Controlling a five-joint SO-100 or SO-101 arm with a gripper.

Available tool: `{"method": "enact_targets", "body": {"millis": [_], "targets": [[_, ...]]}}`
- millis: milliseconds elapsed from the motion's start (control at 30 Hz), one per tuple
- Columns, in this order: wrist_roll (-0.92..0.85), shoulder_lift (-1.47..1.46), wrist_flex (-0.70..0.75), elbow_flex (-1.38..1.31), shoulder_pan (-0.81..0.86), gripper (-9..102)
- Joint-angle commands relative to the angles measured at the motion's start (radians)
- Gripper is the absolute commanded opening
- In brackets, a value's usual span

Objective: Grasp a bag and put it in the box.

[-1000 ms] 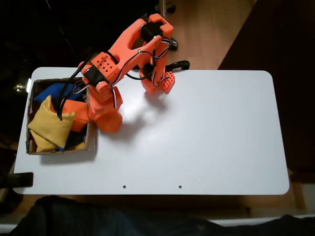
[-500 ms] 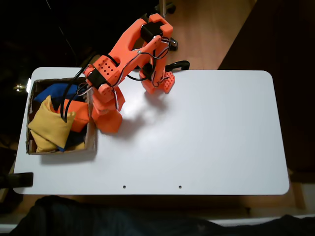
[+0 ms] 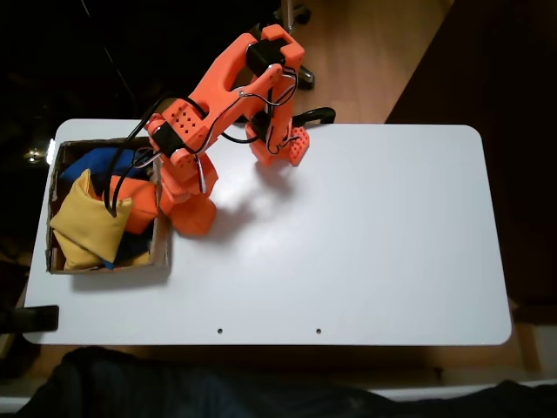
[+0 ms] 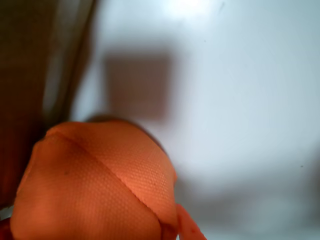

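In the fixed view my orange gripper [image 3: 190,209] hangs just right of the brown cardboard box [image 3: 161,248], over the white table. It is open at the plump orange bag [image 3: 197,218], which sits outside the box's right wall. In the wrist view the bag [image 4: 95,190] bulges large at the lower left, resting on the table. A sliver of one orange fingertip [image 4: 187,229] shows beside it. The box wall [image 4: 30,75] runs down the left edge.
Inside the box lie a yellow bag [image 3: 85,225], a flatter orange bag [image 3: 135,198] and a blue bag [image 3: 96,161]. The arm's base [image 3: 280,144] stands at the table's far edge. The white table [image 3: 365,235] stretches bare to the right.
The wrist has shifted slightly near the box's right wall. The bag stays at about the same spot.
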Motion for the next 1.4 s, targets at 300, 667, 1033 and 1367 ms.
{"method": "enact_targets", "body": {"millis": [300, 667, 1033, 1367], "targets": [[-0.051, -0.041, -0.083, 0.041, 0.038, 60], [-0.094, -0.040, -0.141, 0.094, 0.041, 35], [-0.097, 0.055, -0.140, 0.141, 0.012, 29], [-0.094, 0.183, -0.115, 0.181, -0.015, 21]]}}
